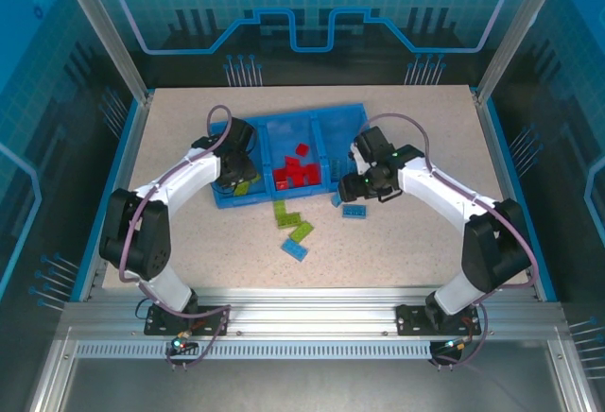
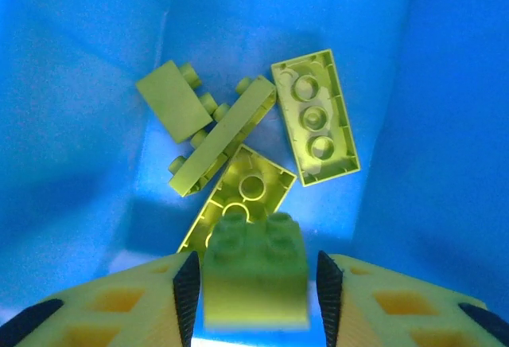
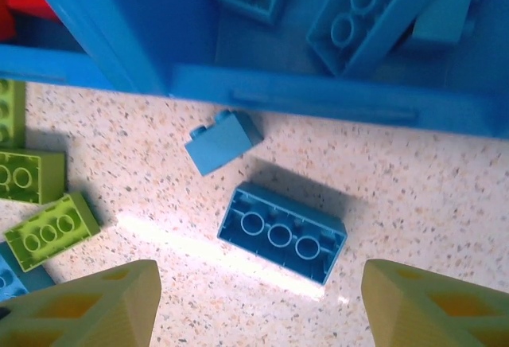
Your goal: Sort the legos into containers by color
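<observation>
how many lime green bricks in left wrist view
5 lime green plastic bricks. Four lie in the blue plastic tray compartment, two upside down; the fifth sits between the left gripper's fingers. More may hide underneath.

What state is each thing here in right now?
Left end effector: green brick between its fingers, grip unclear.
Right end effector: open, empty.
Tray: on the table, partly filled.
Large blue brick: upside down on the table, outside the tray.
Loose green bricks: on the table, unsorted.

One tray [image 3: 334,92], three loose green bricks [image 3: 52,231], three loose blue bricks [image 3: 280,233]
</observation>
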Robot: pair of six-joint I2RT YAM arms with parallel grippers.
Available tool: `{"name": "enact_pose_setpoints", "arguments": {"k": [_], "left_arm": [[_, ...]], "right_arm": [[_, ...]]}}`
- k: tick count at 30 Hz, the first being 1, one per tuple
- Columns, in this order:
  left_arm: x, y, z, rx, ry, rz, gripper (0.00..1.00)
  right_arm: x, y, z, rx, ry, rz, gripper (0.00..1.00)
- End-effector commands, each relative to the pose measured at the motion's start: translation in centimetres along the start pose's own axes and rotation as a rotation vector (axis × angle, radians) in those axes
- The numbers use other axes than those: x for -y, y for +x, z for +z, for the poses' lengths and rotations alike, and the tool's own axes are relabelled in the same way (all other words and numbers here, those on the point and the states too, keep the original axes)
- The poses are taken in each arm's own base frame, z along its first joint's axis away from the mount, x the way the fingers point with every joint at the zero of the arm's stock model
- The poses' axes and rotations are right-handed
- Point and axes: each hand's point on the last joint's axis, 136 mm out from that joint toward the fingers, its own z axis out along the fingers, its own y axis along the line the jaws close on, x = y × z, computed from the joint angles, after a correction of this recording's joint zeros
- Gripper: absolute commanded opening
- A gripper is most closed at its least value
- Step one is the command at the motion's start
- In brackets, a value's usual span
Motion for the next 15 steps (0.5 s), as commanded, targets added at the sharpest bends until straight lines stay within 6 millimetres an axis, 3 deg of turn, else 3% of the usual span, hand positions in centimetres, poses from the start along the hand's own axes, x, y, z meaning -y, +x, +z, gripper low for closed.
{"name": "enact_pose_setpoints", "arguments": {"k": [1, 5, 15], "left_arm": [[1.2, -1.3, -0.9, 0.033, 0.052, 0.001, 0.54], [1.1, -1.0, -1.2, 0.039, 0.065, -0.007, 0.69], [0.4, -0.8, -4.5, 0.105, 0.136, -0.009, 0.95]], "right_arm": [[0.0, 2.4, 0.5, -0.056, 0.014, 0.061, 0.74], [-0.6, 3.6, 1.4, -0.056, 0.000, 0.117, 0.85], [-0.1, 3.6, 4.4, -0.068, 0.095, 0.117, 0.93]]}}
